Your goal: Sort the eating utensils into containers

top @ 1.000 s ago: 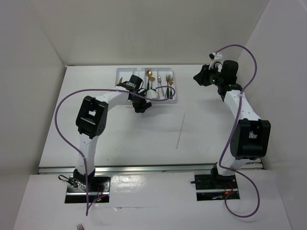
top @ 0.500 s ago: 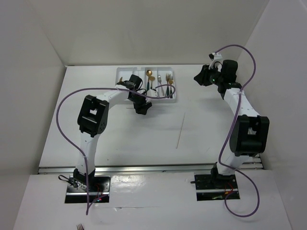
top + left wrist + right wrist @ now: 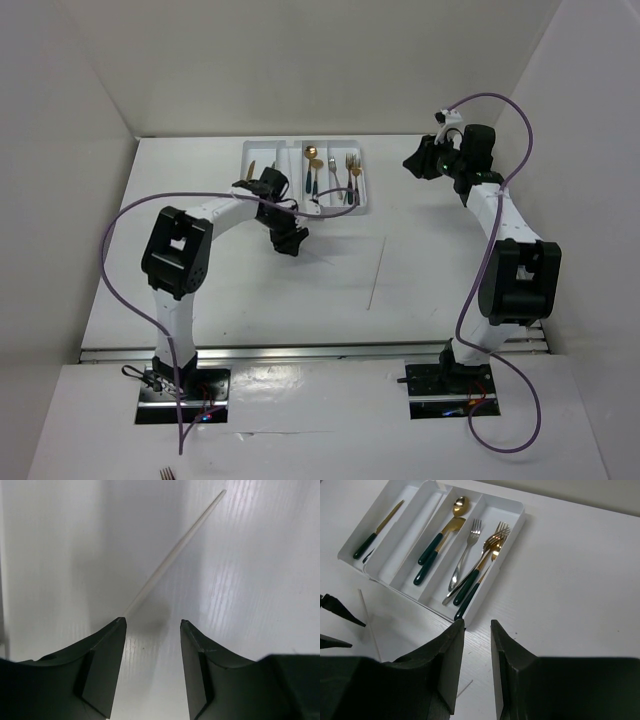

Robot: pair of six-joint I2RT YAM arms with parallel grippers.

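Left end effector [image 3: 153, 622] has drawn back from tray [image 3: 410, 530] toward stick [image 3: 175, 551].

Your left arm [image 3: 172, 315] and right arm [image 3: 497, 215] are white tubular links joined by chunky black housings. A thin purple cable [image 3: 102, 262] loops loosely along each. The left gripper [image 3: 152, 622] and right gripper [image 3: 478, 622] have matt black, wedge-shaped fingers [image 3: 100, 670]. The dark metal base plates [image 3: 215, 395] carry red wiring.

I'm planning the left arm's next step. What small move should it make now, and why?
Probably ease the left hand forward and down over the pale stick: its jaws stand open and empty, and the stick lies on the table just ahead, outside the white tray.
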